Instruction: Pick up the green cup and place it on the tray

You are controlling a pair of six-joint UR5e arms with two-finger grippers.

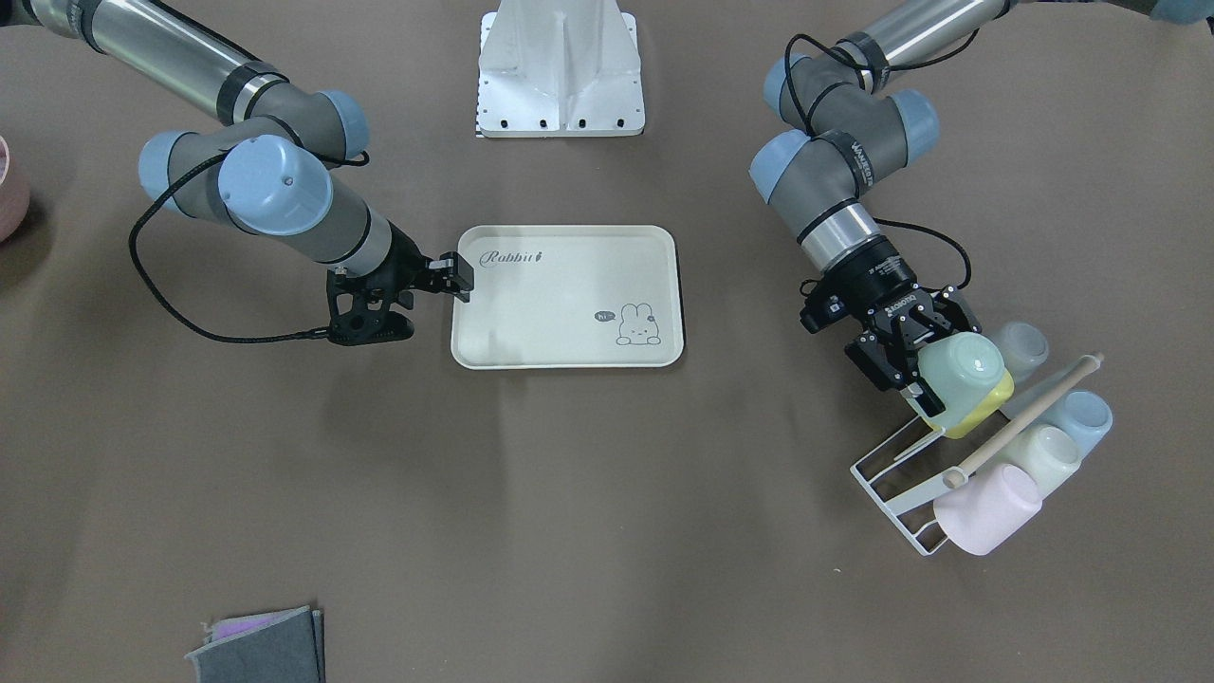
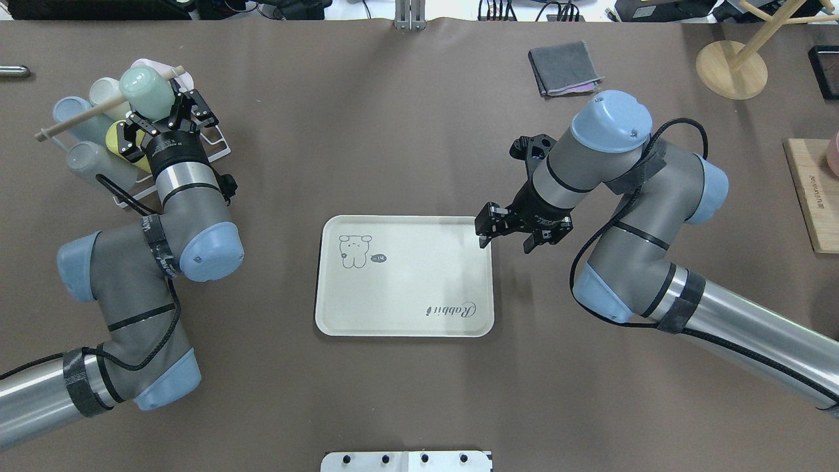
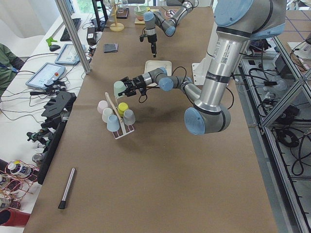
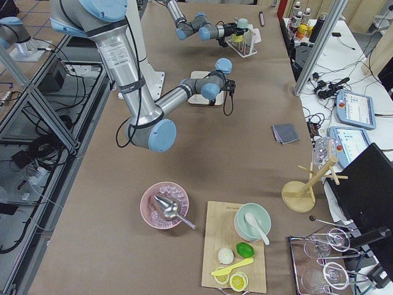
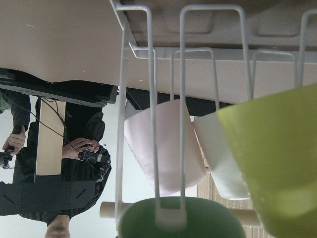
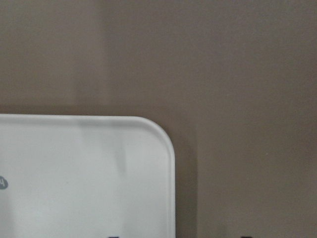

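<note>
Overhead exterior: six plastic cups [image 2: 71, 110], one cream rectangular tray [image 2: 406, 314]. My left end effector [image 2: 162, 113] clasps the mint-green plastic tumbler [image 2: 145, 88]; my right end effector [image 2: 505, 236] gapes over the tray's corner.

"Rabbit" and "hi" printed on the tray [image 1: 569, 294]

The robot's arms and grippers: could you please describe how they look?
Both the left arm and right arm have silver tubes, grey joint housings and pale blue caps, with black bands and a loose black cable along each. The left gripper and right gripper are black, each with two fingers.
</note>
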